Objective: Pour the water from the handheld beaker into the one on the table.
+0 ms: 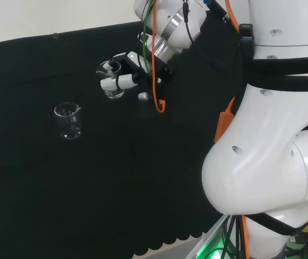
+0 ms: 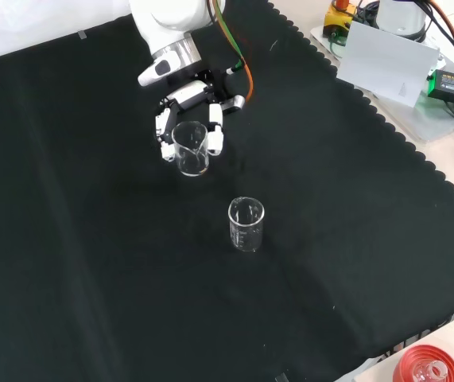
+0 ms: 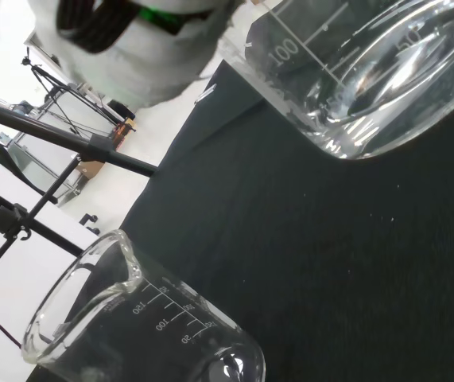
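Observation:
The hand [image 1: 127,75] [image 2: 180,111] is shut on a clear glass beaker [image 1: 112,80] [image 2: 191,149], fingers curled round its wall, holding it upright above the black cloth. In the wrist view this held beaker [image 3: 354,72] is close, with clear water in its bottom. A second clear beaker [image 1: 68,120] [image 2: 246,224] [image 3: 135,326] stands upright on the cloth, apart from the hand: to the left and nearer in the head view, lower and to the right in the front view. It looks empty.
The arm's white links [image 1: 272,124] stand at the head view's right. Black cloth [image 2: 91,263] covers the bench, with a scalloped edge at the front view's right. Beyond it lie a white box [image 2: 386,64] and cables. A red ribbed ring [image 2: 429,366] sits at the lower right corner.

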Available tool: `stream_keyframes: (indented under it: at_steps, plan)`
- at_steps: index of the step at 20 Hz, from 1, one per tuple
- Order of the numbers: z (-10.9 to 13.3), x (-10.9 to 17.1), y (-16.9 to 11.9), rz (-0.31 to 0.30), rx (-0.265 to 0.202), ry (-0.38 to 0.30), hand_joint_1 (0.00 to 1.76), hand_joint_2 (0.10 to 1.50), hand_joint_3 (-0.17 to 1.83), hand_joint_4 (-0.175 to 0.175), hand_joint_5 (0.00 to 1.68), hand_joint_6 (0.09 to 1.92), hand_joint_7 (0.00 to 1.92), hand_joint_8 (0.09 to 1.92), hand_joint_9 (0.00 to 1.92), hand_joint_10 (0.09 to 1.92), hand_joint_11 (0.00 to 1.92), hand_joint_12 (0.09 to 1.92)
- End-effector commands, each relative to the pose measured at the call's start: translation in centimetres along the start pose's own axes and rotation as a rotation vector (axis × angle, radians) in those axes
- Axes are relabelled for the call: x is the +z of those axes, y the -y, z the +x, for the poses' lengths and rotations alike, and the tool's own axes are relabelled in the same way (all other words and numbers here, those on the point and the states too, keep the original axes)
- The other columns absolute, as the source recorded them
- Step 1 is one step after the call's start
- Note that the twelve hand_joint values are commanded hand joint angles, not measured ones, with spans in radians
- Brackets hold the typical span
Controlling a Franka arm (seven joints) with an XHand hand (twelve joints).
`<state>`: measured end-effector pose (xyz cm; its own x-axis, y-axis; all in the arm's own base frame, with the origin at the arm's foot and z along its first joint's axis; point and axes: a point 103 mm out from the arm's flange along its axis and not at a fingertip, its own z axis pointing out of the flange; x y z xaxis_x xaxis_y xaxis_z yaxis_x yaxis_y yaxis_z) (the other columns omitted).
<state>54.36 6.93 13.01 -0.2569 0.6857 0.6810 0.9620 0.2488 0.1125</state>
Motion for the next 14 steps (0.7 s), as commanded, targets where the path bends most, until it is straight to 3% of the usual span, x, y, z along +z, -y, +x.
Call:
stream_keyframes:
  at_steps: [1, 9, 12, 14]
  plan:
    - [0.5, -0.7, 0.6, 0.014, -0.003, 0.025, 1.43, 1.03, -0.17, -0.175, 1.24, 0.48, 1.42, 0.49, 1.52, 0.09, 1.12, 0.79]
    - [1.9, -0.5, 1.4, 0.095, -0.036, 0.166, 1.43, 1.03, -0.17, -0.175, 1.24, 0.48, 1.42, 0.49, 1.52, 0.09, 1.12, 0.79]
    - [3.4, 1.5, 1.1, 0.143, -0.043, 0.251, 1.39, 1.03, -0.17, -0.172, 1.25, 0.46, 1.44, 0.45, 1.57, 0.09, 1.13, 0.79]
    - [3.7, 1.2, 1.5, 0.14, -0.049, 0.281, 1.34, 1.03, -0.17, -0.168, 1.28, 0.39, 1.48, 0.35, 1.56, 0.23, 1.13, 0.79]
